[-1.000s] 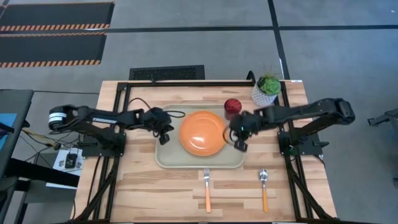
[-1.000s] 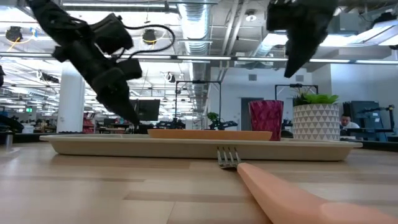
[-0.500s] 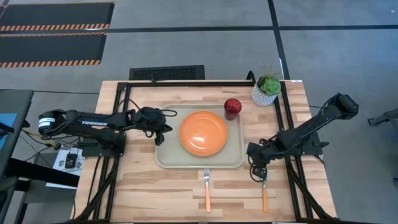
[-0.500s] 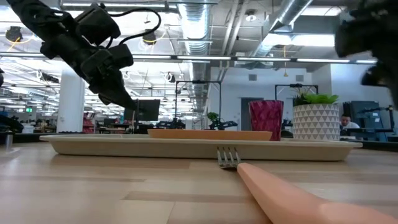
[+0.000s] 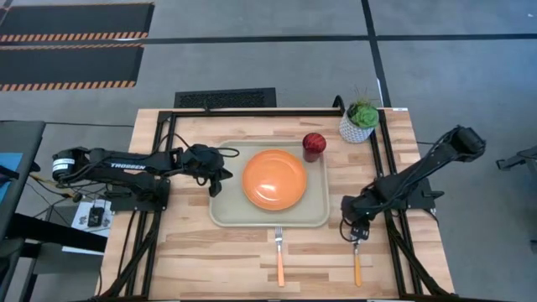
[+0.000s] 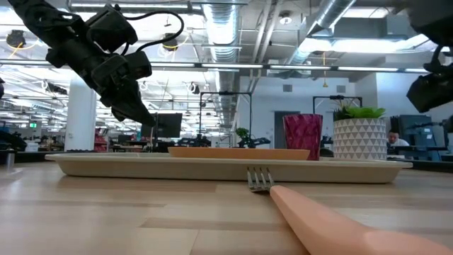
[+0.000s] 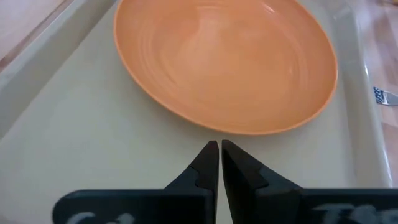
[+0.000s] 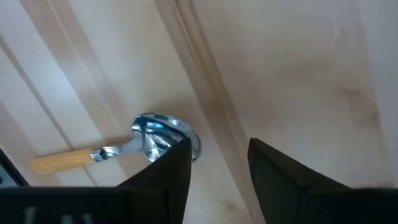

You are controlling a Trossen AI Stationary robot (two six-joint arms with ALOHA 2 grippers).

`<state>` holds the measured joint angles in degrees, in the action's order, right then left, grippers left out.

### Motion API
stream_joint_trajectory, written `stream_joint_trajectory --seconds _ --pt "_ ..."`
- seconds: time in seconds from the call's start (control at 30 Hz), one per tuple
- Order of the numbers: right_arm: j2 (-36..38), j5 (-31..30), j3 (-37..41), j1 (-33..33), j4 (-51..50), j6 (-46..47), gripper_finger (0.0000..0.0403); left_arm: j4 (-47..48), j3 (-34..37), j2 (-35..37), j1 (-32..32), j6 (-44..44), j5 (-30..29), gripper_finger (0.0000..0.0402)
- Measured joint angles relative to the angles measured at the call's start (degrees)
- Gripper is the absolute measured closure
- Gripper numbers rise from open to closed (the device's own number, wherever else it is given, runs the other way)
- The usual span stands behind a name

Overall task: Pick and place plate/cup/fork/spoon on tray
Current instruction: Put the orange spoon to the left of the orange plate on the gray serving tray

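The orange plate [image 5: 274, 179] lies flat in the pale tray [image 5: 220, 214]. The red cup [image 5: 314, 144] stands at the tray's far right corner. The fork [image 5: 278, 254] lies on the table in front of the tray, tines toward it. The spoon [image 5: 357, 256] lies on the table to the fork's right. My right gripper [image 5: 354, 231] is open, just above the spoon's bowl [image 8: 163, 132], which shows beside one finger. My left gripper [image 5: 218, 178] is shut and empty above the tray's left edge, pointing at the plate [image 7: 227, 59].
A white pot with a green plant [image 5: 359, 120] stands at the table's far right, behind the cup. Black frame rails [image 5: 394, 243] run along the table's left and right sides. Bare wood lies between the fork and the spoon.
My right gripper has left the plate's right rim and swung toward the table's near edge, down to the spoon's bowl. My left gripper has drawn back a little toward the table's left edge and risen off the tray. The plate has stayed where it was.
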<state>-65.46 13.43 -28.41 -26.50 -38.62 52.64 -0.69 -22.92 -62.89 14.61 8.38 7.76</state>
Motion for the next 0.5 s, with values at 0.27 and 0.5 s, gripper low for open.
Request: stream_joint_trajectory --seconds 0.27,0.5 --pt "3.89 0.31 3.72 0.04 4.37 0.06 0.0243 0.15 0.00 0.00 0.00 0.04 0.04 0.0395" --pt "4.89 3.83 9.46 0.03 13.86 1.64 0.0273 0.31 0.00 0.00 -0.02 0.02 0.06 0.0395"
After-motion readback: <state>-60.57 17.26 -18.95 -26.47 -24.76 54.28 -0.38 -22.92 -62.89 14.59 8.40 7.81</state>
